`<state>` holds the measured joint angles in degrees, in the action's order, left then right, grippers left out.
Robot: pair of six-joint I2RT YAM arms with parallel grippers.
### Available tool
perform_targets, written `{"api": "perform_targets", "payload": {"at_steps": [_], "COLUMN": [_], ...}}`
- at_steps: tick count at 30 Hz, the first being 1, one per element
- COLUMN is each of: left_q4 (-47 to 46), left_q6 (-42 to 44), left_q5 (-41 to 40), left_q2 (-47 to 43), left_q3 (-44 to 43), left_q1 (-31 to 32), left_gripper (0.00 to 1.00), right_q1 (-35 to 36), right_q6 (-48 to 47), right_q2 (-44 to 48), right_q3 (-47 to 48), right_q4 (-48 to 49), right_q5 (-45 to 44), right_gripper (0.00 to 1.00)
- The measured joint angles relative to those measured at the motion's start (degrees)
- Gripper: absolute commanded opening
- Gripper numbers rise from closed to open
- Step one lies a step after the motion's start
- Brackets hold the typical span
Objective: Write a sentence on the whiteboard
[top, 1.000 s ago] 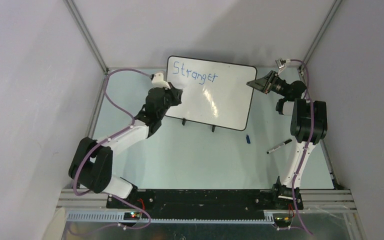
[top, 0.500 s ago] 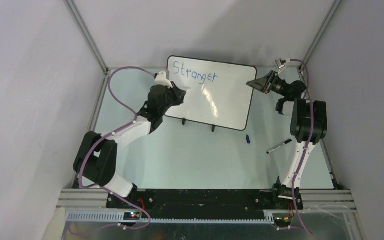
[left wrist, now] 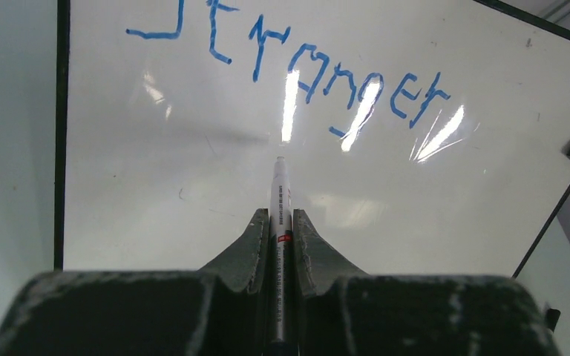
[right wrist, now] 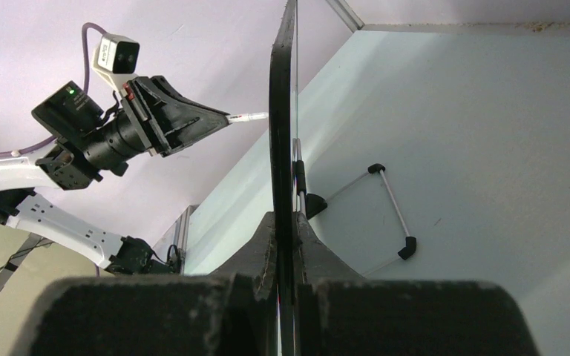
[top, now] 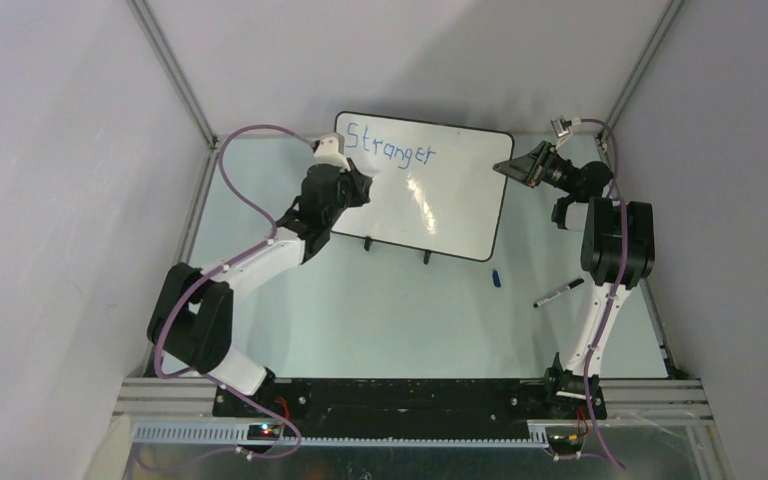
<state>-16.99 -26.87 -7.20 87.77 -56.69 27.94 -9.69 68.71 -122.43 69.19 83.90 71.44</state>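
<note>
The whiteboard [top: 440,205] stands tilted on its feet at the back of the table. The sentence [top: 390,145] on it is blue handwriting along the top, reading "Stranger" [left wrist: 304,70]. My left gripper [top: 363,181] [left wrist: 280,216] is shut on a white marker [left wrist: 280,189], which points at the board's left half, below the word. The marker tip [right wrist: 256,116] is at or just off the board face; I cannot tell which. My right gripper [top: 509,167] [right wrist: 285,219] is shut on the whiteboard's right rim [right wrist: 282,111].
A black marker [top: 558,292] and a small blue cap [top: 496,278] lie on the table to the right, in front of the board. The board's two black feet [top: 367,242] [top: 426,257] stick out toward me. Frame posts and walls close in the back and both sides.
My left arm has shifted slightly farther back and to the right, carrying the marker along the board's left part. The right arm and the board have not moved.
</note>
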Motion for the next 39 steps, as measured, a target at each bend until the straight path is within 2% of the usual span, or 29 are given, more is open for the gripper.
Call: {"api": "perform_targets", "payload": {"at_steps": [12, 39], "left_q4": [4.11, 8.02], "left_q6": [2.19, 3.02], "left_q5": [-3.82, -6.16], "left_q2": [2.45, 4.15], "left_q3": [-4.7, -6.56], "left_q1": [1.55, 1.55], "left_gripper": [0.0, 0.0], "right_q1": [0.0, 0.0], "right_q6": [0.0, 0.0], "right_q2": [0.0, 0.0], "right_q3": [0.0, 0.0], "right_q4": [0.0, 0.0], "right_q5": [-0.02, -0.02], "right_gripper": [0.0, 0.0]}}
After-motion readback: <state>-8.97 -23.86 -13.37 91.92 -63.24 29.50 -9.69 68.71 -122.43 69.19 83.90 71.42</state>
